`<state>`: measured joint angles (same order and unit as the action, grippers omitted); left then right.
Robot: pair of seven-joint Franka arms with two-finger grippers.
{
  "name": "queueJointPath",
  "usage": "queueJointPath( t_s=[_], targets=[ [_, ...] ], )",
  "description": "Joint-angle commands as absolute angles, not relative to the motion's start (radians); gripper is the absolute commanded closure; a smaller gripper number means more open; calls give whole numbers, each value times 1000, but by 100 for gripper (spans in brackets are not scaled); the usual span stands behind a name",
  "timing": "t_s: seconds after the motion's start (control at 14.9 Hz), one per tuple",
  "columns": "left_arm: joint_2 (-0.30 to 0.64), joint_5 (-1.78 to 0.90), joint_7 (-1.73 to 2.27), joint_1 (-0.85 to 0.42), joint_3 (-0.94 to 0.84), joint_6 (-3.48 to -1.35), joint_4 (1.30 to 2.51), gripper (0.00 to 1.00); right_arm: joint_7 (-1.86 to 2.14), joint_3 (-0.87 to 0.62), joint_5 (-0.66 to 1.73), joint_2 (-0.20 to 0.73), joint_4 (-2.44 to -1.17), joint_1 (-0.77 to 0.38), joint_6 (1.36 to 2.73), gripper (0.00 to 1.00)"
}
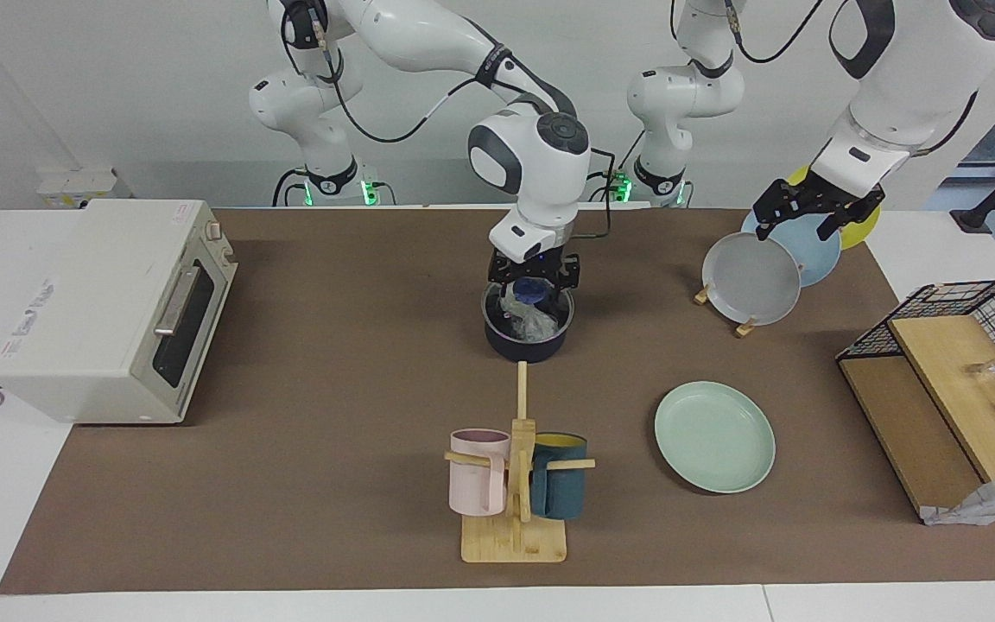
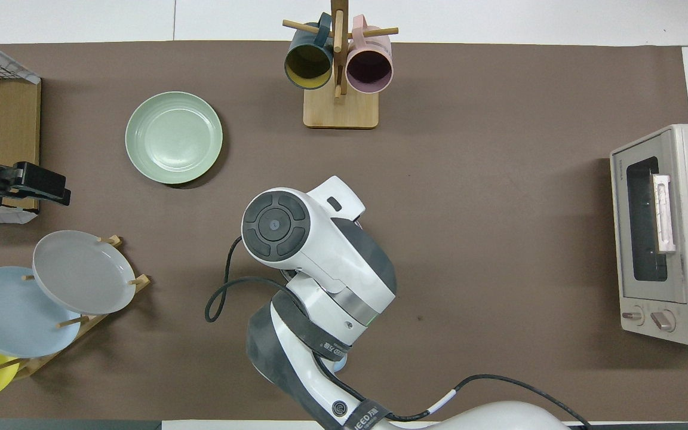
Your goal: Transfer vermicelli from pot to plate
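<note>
Right gripper (image 1: 533, 289) lowered onto the lidded pot (image 1: 526, 341), fingers spread either side of the lid's blue knob (image 1: 533, 292).

The vermicelli (image 1: 522, 318) sits clumped in the pot at mid-table; the pot's handle is hidden, so its direction cannot be told. The mint-green plate (image 1: 714, 437) lies flat, farther from the robots, toward the left arm's end. The left gripper (image 1: 811, 216) waits open over the plate rack (image 1: 746, 326).
</note>
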<state>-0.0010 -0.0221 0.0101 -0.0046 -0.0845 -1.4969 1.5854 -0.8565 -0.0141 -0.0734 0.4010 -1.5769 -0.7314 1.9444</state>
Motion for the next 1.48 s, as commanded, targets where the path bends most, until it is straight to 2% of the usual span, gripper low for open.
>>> queueJointPath(
  t_s=[0.0, 0.13, 0.34, 0.54, 0.74, 1.21, 1.41],
  targets=[
    [-25, -34, 2, -2, -83, -1499, 1605, 0, -862, -21, -78, 365, -1624, -729, 1970, 6],
    [-25, -34, 5, -2, -83, -1499, 1605, 0, -862, -21, -78, 365, -1624, -730, 1970, 13],
    [-25, -31, 2, -2, -83, -1500, 1605, 0, -859, -21, -78, 365, -1624, -730, 1970, 29],
    [-25, -29, 2, -5, -83, -1503, 1605, 0, -845, -21, -78, 365, -1623, -729, 1971, 38],
    [-25, -28, 2, -5, -83, -1503, 1605, 0, -839, -21, -77, 367, -1614, -724, 1970, 42],
    [-21, -28, 5, -14, -86, -1540, 1605, 0, -821, -20, -74, 339, -1527, -700, 1908, 45],
    [-21, -28, 6, -40, -94, -1552, 1608, 0, -663, -18, -74, 322, -1502, -628, 1861, 45]
  ],
)
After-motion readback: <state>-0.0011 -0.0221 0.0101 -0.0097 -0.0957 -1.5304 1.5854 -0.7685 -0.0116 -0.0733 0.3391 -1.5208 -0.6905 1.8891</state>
